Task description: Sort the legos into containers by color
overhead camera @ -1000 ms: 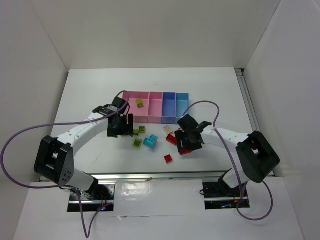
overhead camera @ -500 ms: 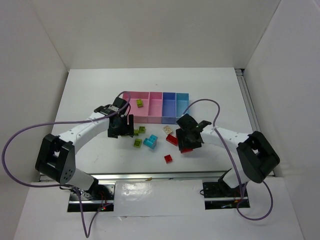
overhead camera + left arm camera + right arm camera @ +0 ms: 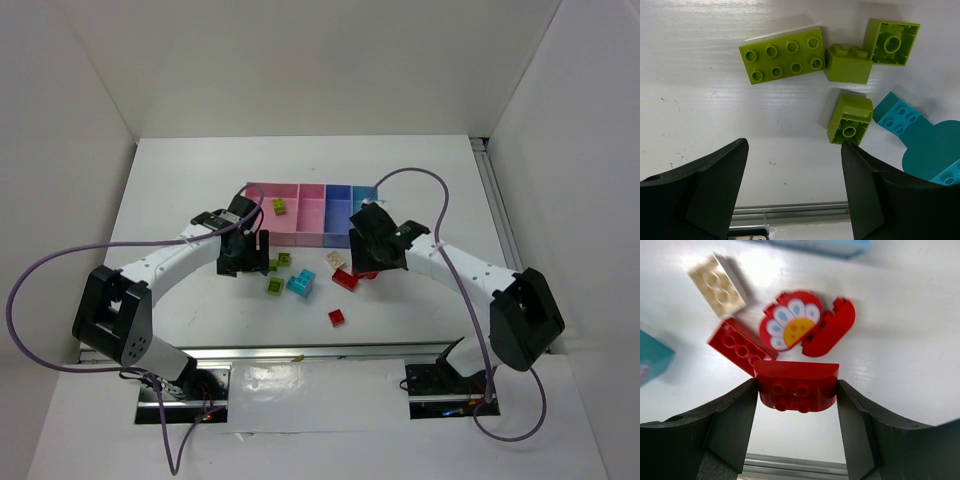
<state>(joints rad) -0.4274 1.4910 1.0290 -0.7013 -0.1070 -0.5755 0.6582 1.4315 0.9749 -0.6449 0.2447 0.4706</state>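
My right gripper (image 3: 796,391) is shut on a red brick (image 3: 796,385) with a curved edge, held above the table. Under it lie a red flower piece (image 3: 790,327), a red long brick (image 3: 740,347) and a cream brick (image 3: 717,286). In the top view the right gripper (image 3: 370,262) is just in front of the tray (image 3: 310,188). My left gripper (image 3: 795,185) is open and empty above the table, near several lime bricks (image 3: 782,61) and a cyan piece (image 3: 915,140). In the top view the left gripper (image 3: 252,262) is left of the lime bricks (image 3: 275,285).
One lime brick (image 3: 280,206) lies in a pink compartment at the tray's left end. A small red brick (image 3: 338,317) lies alone near the table's front. A cyan piece (image 3: 301,283) sits between the two grippers. Purple cables loop beside both arms.
My right gripper has moved back toward the tray with the red brick in it. The left arm has barely moved.
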